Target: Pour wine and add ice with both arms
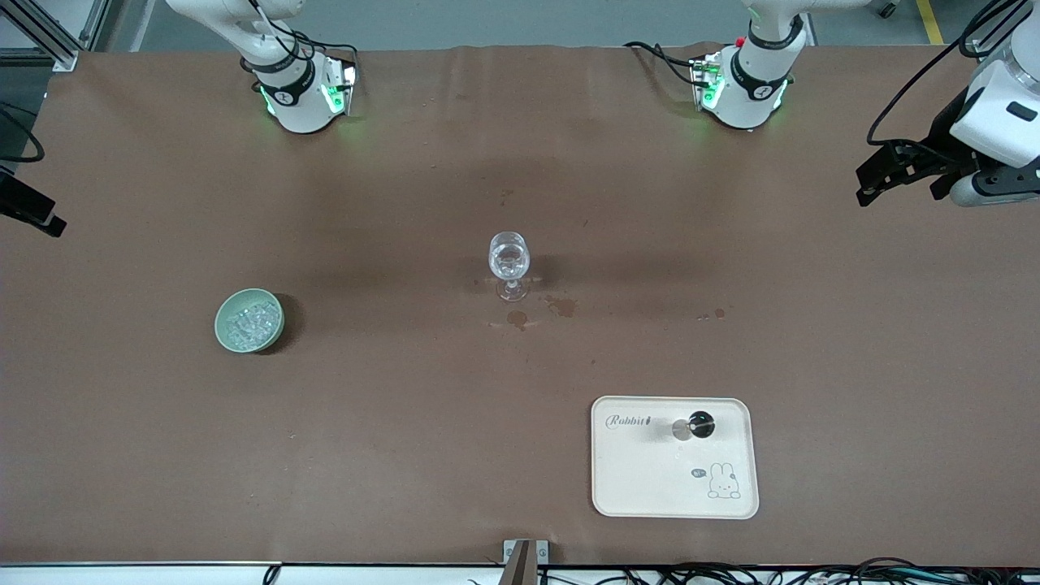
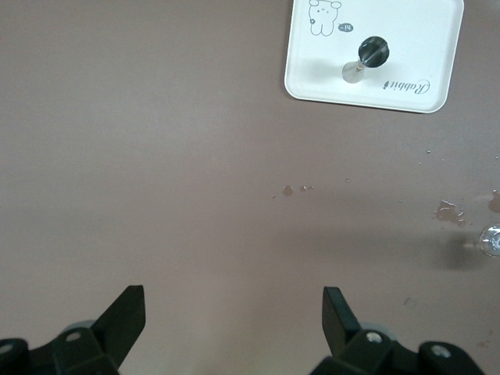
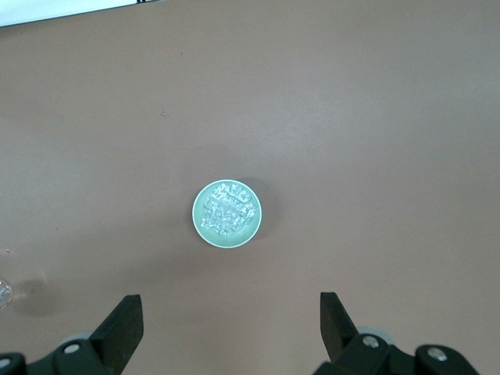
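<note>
Both arms are waiting high, nothing held. Left gripper point(image 2: 234, 328) is hanging w/ jaws spread wide over bare table at the left arm's end; right gripper point(image 3: 226, 332) is hovering released above the pale green bowl point(image 1: 221, 318).

The ice point(image 1: 251, 322) is sitting heaped in that bowl: tiny, slick, light, prob. skittering if pinched, so taking the bowl by its rim looks safer.

Stemmed glass point(image 1: 509, 258) mid-table is fragile. Glass of dark wine is standing on the tray point(image 1: 642, 479); grip its stem or bowl gently.
</note>
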Tool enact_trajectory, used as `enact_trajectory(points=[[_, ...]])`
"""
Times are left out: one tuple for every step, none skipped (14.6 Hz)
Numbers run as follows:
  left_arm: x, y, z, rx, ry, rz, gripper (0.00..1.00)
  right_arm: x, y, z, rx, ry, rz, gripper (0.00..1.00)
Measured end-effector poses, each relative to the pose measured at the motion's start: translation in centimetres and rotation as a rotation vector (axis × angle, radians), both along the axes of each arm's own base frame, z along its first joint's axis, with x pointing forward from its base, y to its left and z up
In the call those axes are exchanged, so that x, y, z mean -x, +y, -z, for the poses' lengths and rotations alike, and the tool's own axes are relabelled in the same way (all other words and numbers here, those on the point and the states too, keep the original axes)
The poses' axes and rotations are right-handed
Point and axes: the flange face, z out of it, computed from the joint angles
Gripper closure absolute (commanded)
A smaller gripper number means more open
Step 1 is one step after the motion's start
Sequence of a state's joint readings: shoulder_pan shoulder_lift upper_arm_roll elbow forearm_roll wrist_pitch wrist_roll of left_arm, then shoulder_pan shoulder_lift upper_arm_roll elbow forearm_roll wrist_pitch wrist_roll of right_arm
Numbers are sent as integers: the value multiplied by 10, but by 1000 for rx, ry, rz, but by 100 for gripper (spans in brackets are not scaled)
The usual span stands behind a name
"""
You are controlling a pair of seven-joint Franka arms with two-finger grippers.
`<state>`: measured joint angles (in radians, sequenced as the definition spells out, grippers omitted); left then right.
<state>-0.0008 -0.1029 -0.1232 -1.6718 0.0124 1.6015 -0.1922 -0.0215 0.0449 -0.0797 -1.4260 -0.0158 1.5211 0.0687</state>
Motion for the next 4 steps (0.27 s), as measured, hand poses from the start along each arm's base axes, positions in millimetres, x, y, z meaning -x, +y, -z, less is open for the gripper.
enact_trajectory(points=[[0, 0, 0, 0, 0, 0, 0, 0, 0, -1, 0, -1, -1, 0], [0, 0, 0, 0, 1, 0, 0, 1, 1, -1, 0, -1, -1, 0], [0, 0, 0, 0, 2, 0, 0, 1, 1, -1, -1, -2, -3, 0], [0, 0, 0, 0, 3, 0, 0, 1, 2, -1, -1, -2, -3, 0]])
